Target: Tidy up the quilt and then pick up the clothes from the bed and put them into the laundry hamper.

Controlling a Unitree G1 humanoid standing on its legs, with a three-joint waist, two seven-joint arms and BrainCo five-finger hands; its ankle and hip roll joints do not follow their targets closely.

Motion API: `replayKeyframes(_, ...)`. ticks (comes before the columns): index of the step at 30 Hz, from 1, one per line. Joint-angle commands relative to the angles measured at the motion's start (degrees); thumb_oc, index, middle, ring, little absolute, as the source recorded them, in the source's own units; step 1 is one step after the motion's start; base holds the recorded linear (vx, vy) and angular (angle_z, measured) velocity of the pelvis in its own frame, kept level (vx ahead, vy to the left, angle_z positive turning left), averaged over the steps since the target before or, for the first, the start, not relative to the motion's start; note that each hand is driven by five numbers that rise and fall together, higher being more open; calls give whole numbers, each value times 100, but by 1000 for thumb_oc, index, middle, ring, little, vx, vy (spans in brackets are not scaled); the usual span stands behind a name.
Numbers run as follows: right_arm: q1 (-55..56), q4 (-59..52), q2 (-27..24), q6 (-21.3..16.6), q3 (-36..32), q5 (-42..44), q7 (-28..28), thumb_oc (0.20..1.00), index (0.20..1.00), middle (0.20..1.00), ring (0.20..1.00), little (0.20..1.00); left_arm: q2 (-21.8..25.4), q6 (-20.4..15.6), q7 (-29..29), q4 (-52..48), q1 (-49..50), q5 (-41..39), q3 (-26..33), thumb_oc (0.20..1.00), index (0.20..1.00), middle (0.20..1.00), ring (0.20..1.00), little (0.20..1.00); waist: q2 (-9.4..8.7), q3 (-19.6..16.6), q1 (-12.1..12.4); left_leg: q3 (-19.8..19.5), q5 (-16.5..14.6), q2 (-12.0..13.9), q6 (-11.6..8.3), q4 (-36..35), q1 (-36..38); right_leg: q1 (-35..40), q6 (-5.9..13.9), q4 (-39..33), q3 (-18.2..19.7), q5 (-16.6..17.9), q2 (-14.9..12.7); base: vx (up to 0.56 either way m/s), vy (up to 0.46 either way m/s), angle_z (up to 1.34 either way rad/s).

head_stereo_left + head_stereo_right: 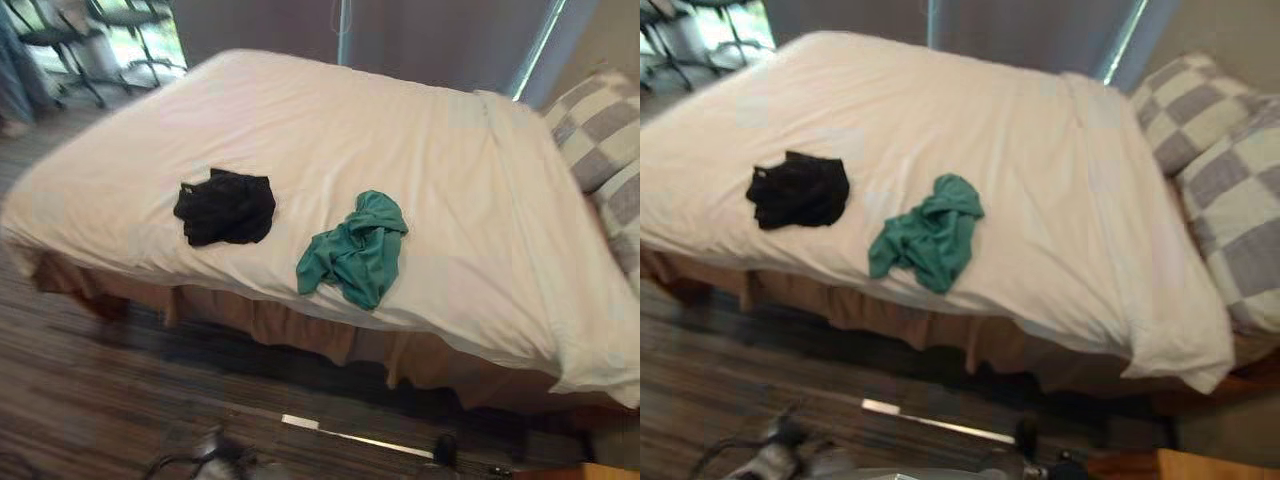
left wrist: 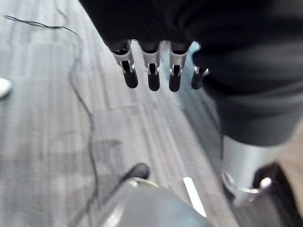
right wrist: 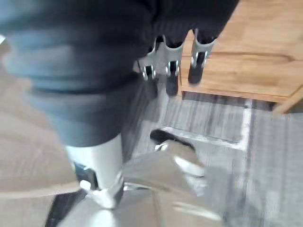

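Bed point(image 1: 330, 130): one black garment point(image 1: 226, 207), one green point(image 1: 355, 250).

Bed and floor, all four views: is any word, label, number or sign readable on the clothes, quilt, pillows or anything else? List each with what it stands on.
No readable text.
Black garment: no print or label shows.
Green garment: plain, no tag shows.
White quilt: plain.
Checked pillows: pattern only, no words.
Left hand and right hand, hanging open above the floor: no markings legible.
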Motion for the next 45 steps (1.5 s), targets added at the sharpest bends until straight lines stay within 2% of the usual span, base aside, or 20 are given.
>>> replayKeyframes(1,-657,-380,-143,-141,325,61,67,1000,1000,1000,1000,1000,-75,-63,-183,-280,-270,468,-17,1000,1000,1000,1000,1000,432,957,-274,57,814,-395,-329,-1738,1062,141,620,331,389,-1298,1102,116,487,-23)
replayKeyframes(4,-688,-480,-134,-194,460,31,49,1000,1000,1000,1000,1000,-41,-33,-214,-226,-298,610,-40,1000,1000,1000,1000,1000,373,948,-327,194,664,-684,-248,-1743,1213,143,399,-69,-103,-1350,1467,240,332,18)
replayKeyframes(5,-697,-652,-150,-223,522,12,35,1000,1000,1000,1000,1000,-107,1,-222,-227,-335,680,-52,1000,1000,1000,1000,1000,363,956,-478,240,282,-918,-147,-1640,1436,-144,372,-224,-293,-1295,1577,268,195,20)
replayKeyframes(8,-697,-665,-256,-215,552,12,51,1000,1000,1000,1000,1000,-350,-100,-209,-325,-281,635,-79,1000,1000,1000,1000,1000,416,953,-561,202,-198,-1304,-83,-728,1327,295,189,-797,-53,-1301,1575,222,200,6)
replayKeyframes(9,-702,-665,-255,-215,551,13,52,1000,1000,1000,1000,1000,-349,-100,-208,-325,-286,635,-77,1000,1000,1000,1000,1000,406,942,-571,196,-180,-1315,-79,-717,1295,278,186,-811,-58,-1279,1563,159,206,-32)
replayKeyframes(11,-931,-546,-469,-129,675,-201,20,1000,1000,1000,1000,1000,-559,-193,-238,-660,-440,466,-289,1000,1000,1000,1000,1000,467,1162,-456,80,471,-1230,-674,1654,307,672,-108,-1046,-31,-1415,1445,131,178,1)
replayKeyframes(13,-1056,-497,-535,-95,706,-305,-38,1000,1000,1000,1000,1000,-548,-214,-179,-941,-589,433,-451,1000,1000,1000,1000,1000,406,1306,-374,-22,653,-1013,-821,2289,-258,921,-120,-1201,-2,-1427,1353,123,134,20)
replayKeyframes(16,-1230,-468,-516,-74,808,-371,-25,1000,1000,1000,1000,1000,-578,-219,-116,-891,-671,560,-533,1000,1000,1000,1000,1000,527,1214,-322,192,442,-458,-561,997,-75,1047,162,-1362,217,-1481,1244,267,356,-15)
replayKeyframes(17,-1270,-505,-527,-117,836,-354,-23,1000,1000,1000,1000,1000,-589,-227,-48,-816,-668,622,-517,1000,1000,1000,1000,1000,642,1166,-281,77,647,-258,-568,39,32,1083,317,-1400,353,-1489,1225,236,381,-32)
replayKeyframes(18,-1271,-505,-531,-117,837,-353,-22,1000,1000,1000,1000,1000,-594,-229,-46,-811,-671,623,-517,1000,1000,1000,1000,1000,630,1162,-270,106,704,-279,-565,-46,70,1071,316,-1402,370,-1474,1212,302,559,-32)
replayKeyframes(19,-1277,-503,-544,-128,867,-437,-11,1000,1000,1000,1000,1000,-624,-231,-44,-735,-700,651,-565,1000,1000,1000,1000,1000,763,1087,-172,-247,1179,5,-675,-1165,203,1103,454,-1408,572,-1546,1123,243,487,-39)
replayKeyframes(22,-1264,-353,-579,-133,836,-583,57,1000,1000,1000,1000,1000,-650,-254,-69,-572,-709,784,-669,1000,1000,1000,1000,1000,841,915,-133,-556,1444,376,-843,-1801,215,1300,657,-1387,723,-1668,865,276,454,-46)
replayKeyframes(26,-1114,-224,-514,-114,638,-592,88,1000,1000,1000,1000,1000,-555,-234,-187,-552,-695,1005,-771,1000,1000,1000,1000,1000,747,708,-178,-480,1351,207,-818,-1734,368,1384,810,-1195,843,-1575,595,277,363,-44)
replayKeyframes(28,-1142,-235,-313,-50,522,-409,99,1000,1000,1000,1000,1000,-323,-168,-229,-587,-790,941,-703,1000,1000,1000,1000,1000,479,846,-159,-228,1027,-89,-545,-1497,578,1070,884,-328,1033,-1089,344,146,297,-8)
replayKeyframes(31,-1181,-447,-212,-74,522,-282,71,1000,1000,1000,1000,1000,-194,-138,-173,-655,-815,865,-624,1000,1000,1000,1000,1000,472,936,-117,86,971,-88,-447,-1552,786,669,787,239,553,-577,84,145,277,-82)
replayKeyframes(32,-1121,-739,-244,-141,618,-316,6,1000,1000,1000,1000,1000,-173,-137,-133,-738,-744,719,-496,1000,1000,1000,1000,1000,497,942,-320,87,894,-309,-355,-1768,1084,332,599,100,742,-1096,902,348,373,-46)
replayKeyframes(34,-1043,-900,-388,-175,585,-340,-133,1000,1000,1000,1000,1000,-161,-154,-67,-747,-701,319,-211,1000,1000,1000,1000,1000,464,1002,-436,-66,729,-600,-277,-1743,1177,324,572,-570,1149,-1288,1398,325,256,-20)
replayKeyframes(40,-803,-1389,-812,-193,-36,-377,-500,1000,1000,1000,1000,1000,170,-190,271,-485,-406,-325,799,1000,1000,1000,1000,1000,382,879,-433,-66,520,-811,-218,-1602,1227,546,632,-1215,1150,-1035,1216,110,-3,47)
replayKeyframes(43,-56,-2722,-1622,-398,-1301,-493,-949,1000,1000,1000,1000,1000,1066,-439,522,-1678,134,-218,1571,1000,1000,1000,1000,1000,480,623,-525,80,500,-800,-282,-1781,1529,864,719,-1526,1092,-926,1129,195,11,-13)
replayKeyframes(45,97,-3035,-1817,-457,-1529,-654,-1052,1000,1000,1000,1000,1000,1294,-486,590,-2062,189,-63,1650,1000,1000,1000,1000,1000,499,568,-537,98,527,-800,-297,-1819,1573,941,728,-1603,1065,-894,1106,162,23,5)
